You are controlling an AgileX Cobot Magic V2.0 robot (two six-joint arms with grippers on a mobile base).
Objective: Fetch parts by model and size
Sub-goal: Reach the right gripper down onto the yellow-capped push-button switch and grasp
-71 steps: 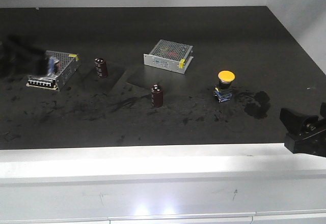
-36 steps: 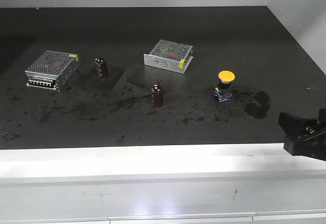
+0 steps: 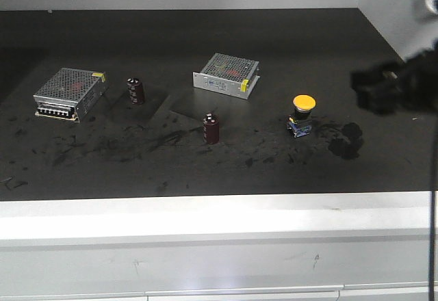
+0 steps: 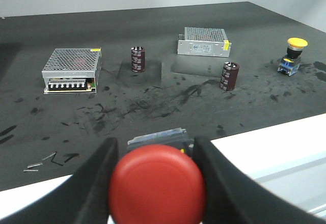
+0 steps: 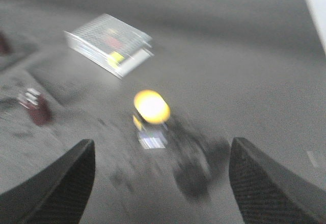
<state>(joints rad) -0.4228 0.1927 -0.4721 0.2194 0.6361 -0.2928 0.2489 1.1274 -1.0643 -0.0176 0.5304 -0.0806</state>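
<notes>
In the left wrist view my left gripper is shut on a push-button switch with a red cap; both black fingers press the sides of its dark base. It is held above the table's white front edge. The other part, a yellow-capped switch, stands upright on the dark table at the right. My right gripper hovers to the right of it, blurred, with its jaws wide open and nothing between them. The left gripper is out of the front view.
Two flat silver perforated boxes lie on the table, one at the left and one at the back middle. Two dark maroon capacitors stand between them. A white ledge runs along the table's front edge.
My right gripper has lifted from the front right corner and moved up and back, level with the yellow switch. The blur by the left box a second ago is gone.
</notes>
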